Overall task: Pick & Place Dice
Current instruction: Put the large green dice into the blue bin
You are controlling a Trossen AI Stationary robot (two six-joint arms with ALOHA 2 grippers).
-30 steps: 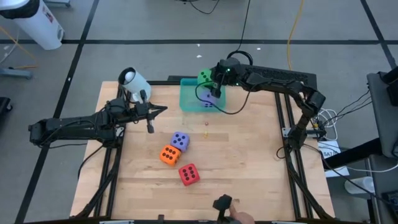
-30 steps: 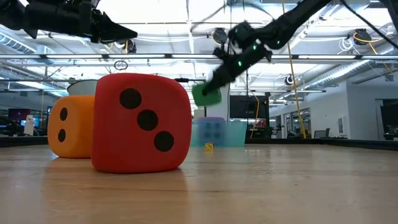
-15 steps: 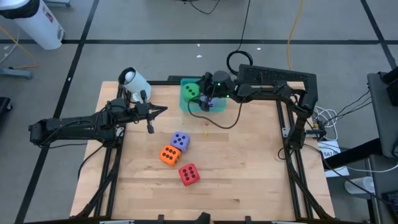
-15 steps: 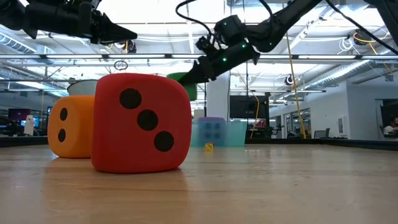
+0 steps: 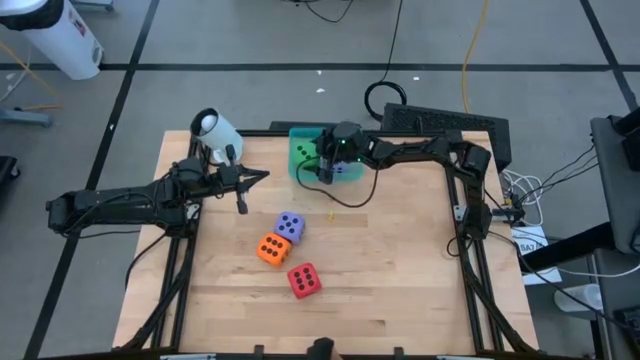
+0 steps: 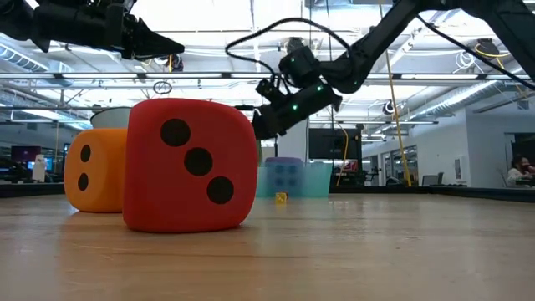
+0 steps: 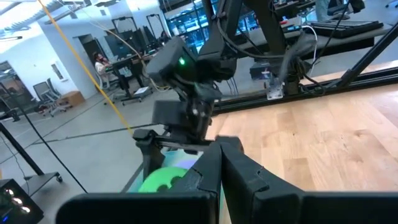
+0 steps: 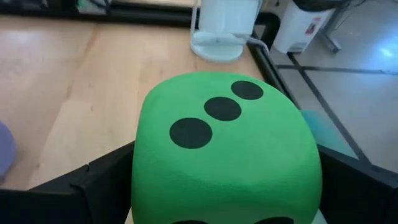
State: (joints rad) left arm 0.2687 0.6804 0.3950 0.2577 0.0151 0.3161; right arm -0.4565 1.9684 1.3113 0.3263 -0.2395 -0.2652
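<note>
My right gripper (image 5: 309,155) reaches in from the table's right, over the left part of the shallow teal tray (image 5: 297,173) at the far edge. It is open around the green die (image 5: 304,151), whose three-pip face is up (image 8: 222,109). A purple die (image 6: 284,171) lies in the tray, partly under the arm. A second purple die (image 5: 289,225), the orange die (image 5: 270,248) and the red die (image 5: 304,280) rest on the table's middle. My left gripper (image 5: 262,177) hangs shut over the table's left side, away from all the dice. My right gripper has the green die between its two fingers (image 8: 93,183), by two opposite side faces (image 8: 144,168). The fingers come from the table's right, slanting a little down. The die sits between the fingers with its three-pip face up, above the tray; the red die hides it in the low view.
A white cylinder-shaped device (image 5: 214,130) stands at the table's far left corner. A tiny yellow object (image 5: 332,212) lies on the wood in front of the tray. Bare wood spreads across the table's right half and near edge.
My right gripper has carried the green die from above the tray's far edge toward the table's left and down, tipping its fingers nearer level. The die now hangs lower, over the tray's left part. The other dice have kept their places.
</note>
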